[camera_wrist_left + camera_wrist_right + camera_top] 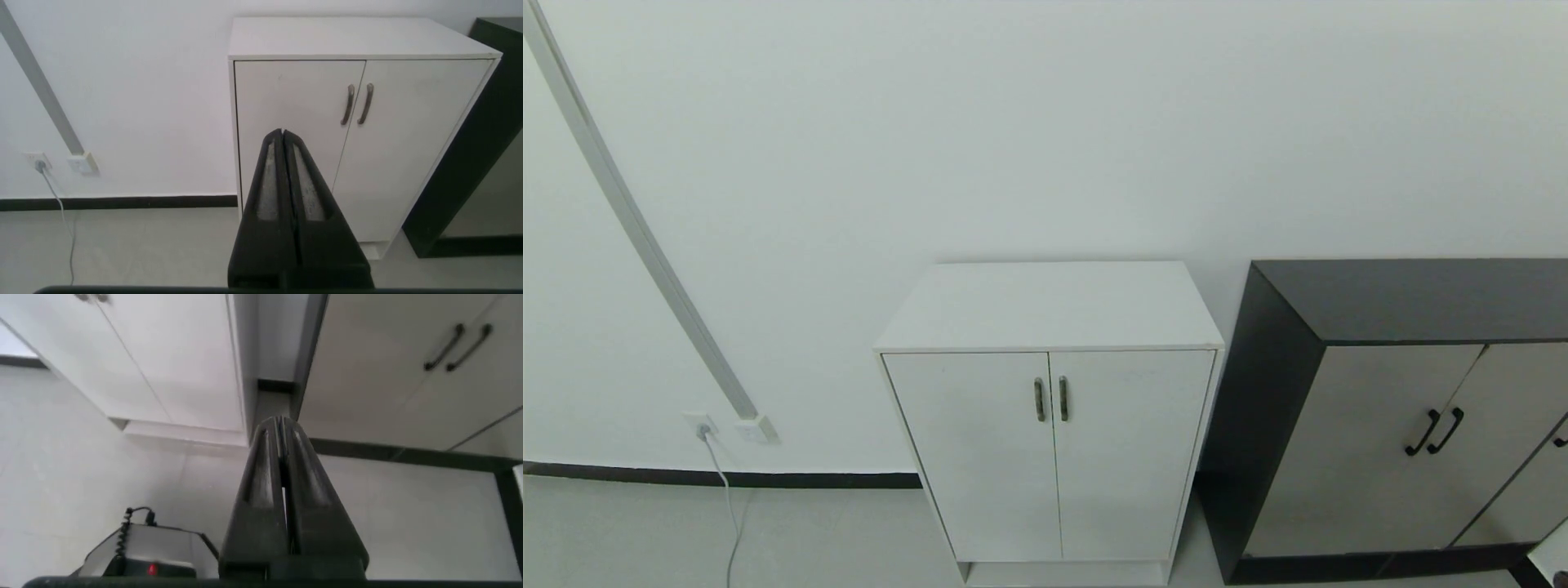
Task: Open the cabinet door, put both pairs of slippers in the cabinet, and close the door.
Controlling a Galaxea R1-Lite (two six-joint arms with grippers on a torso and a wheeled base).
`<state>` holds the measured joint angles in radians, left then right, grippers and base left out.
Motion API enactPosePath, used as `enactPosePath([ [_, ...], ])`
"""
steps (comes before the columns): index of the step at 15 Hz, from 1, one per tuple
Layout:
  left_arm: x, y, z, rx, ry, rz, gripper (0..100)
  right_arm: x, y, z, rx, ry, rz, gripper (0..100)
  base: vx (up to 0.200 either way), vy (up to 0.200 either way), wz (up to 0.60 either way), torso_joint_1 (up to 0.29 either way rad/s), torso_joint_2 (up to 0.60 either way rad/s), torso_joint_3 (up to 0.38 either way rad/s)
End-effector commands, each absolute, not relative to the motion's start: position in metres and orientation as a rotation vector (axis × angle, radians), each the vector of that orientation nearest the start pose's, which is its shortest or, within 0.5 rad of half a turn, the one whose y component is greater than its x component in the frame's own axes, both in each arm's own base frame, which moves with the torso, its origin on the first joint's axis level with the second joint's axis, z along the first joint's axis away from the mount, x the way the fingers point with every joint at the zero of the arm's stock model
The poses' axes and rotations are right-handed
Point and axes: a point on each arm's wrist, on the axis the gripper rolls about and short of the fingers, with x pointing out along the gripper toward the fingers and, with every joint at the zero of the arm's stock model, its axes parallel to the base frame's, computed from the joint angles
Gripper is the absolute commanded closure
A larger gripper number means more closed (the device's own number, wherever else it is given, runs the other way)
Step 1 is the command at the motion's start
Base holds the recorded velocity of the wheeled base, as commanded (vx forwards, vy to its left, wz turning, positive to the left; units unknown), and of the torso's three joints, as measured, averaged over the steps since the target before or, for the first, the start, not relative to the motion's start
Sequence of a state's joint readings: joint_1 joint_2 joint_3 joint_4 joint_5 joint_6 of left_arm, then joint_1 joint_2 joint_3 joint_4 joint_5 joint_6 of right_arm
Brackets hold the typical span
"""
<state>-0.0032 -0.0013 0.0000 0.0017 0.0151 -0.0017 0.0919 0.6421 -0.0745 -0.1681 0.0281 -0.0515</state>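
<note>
Cabinet (1054, 425) stands apart, ahead of pressed-together jaws

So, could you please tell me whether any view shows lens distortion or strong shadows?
Head view: the wall conduit bows, so the lens bends edges; even light, shade only between the white cabinet and the dark cabinet. Left wrist view: flat light, no glare.

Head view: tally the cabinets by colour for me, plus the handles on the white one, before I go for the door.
White cabinet: 1
Black cabinet: 1
Handles on the white one: 2, side by side at the middle, both doors shut
Total: 2 cabinets, 2 handles
</note>
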Motion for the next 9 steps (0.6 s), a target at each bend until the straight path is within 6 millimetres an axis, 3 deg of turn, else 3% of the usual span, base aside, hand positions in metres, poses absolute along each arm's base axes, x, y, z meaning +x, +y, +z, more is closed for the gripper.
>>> enactPosePath([
  [1, -0.023, 0.000, 0.075, -0.002, 0.000, 0.012, 100, 0.027, 0.003, 0.105, -0.061, 0.353, 0.141, 100, 0.000, 0.000, 0.00, 0.000, 0.00, 0.000],
  [9, -0.023, 0.000, 0.075, -0.002, 0.002, 0.014, 100, 0.017, 0.003, 0.087, -0.061, 0.409, 0.174, 100, 0.000, 0.000, 0.00, 0.000, 0.00, 0.000],
])
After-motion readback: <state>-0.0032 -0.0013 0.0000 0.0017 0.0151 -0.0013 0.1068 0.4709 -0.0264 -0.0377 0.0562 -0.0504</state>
